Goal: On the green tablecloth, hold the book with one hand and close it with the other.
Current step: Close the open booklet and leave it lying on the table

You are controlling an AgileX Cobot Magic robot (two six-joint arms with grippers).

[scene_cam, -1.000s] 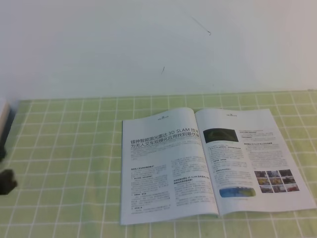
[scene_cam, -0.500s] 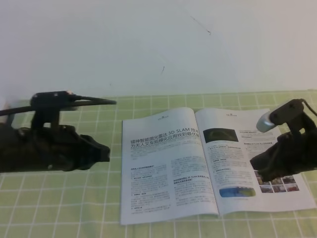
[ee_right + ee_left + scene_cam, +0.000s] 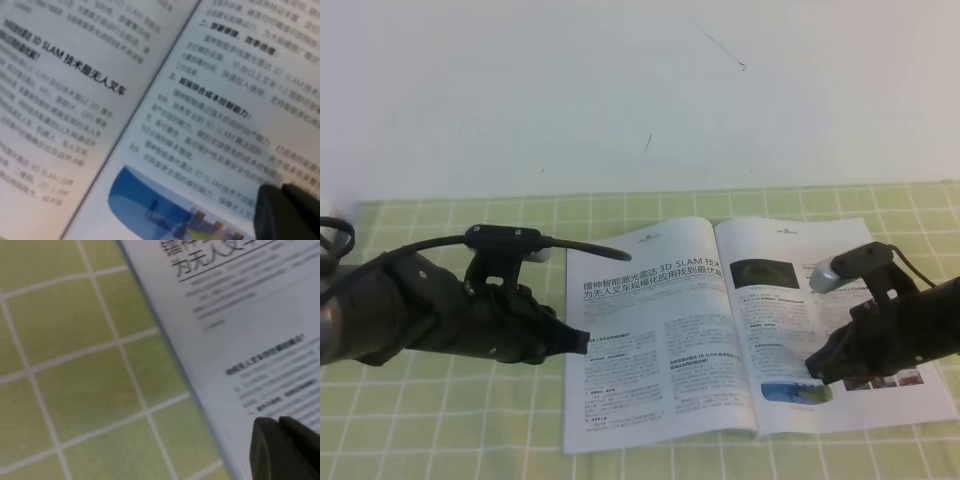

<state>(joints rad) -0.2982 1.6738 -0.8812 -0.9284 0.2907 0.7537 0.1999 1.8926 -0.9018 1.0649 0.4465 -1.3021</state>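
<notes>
The book (image 3: 670, 330) lies open and flat on the green tablecloth (image 3: 450, 420), showing two white pages of Chinese text and small photos. My left gripper (image 3: 578, 341) is at the outer edge of the left page, its fingertips (image 3: 280, 445) pressed together and holding nothing. My right gripper (image 3: 816, 368) hovers over the lower part of the right page, just above a blue picture (image 3: 150, 210). Its fingertips (image 3: 287, 210) also look shut and empty. The wrist views do not show whether either tip touches the paper.
A plain white wall (image 3: 620, 90) rises behind the table's back edge. A black cable (image 3: 580, 247) juts out from the left arm over the book's top left corner. A silver-white cylinder (image 3: 825, 272) sits on the right arm.
Both arms have moved inward toward the book: the left gripper went right to the left page's edge, and the right gripper went left and down over the right page. The book has not moved.
</notes>
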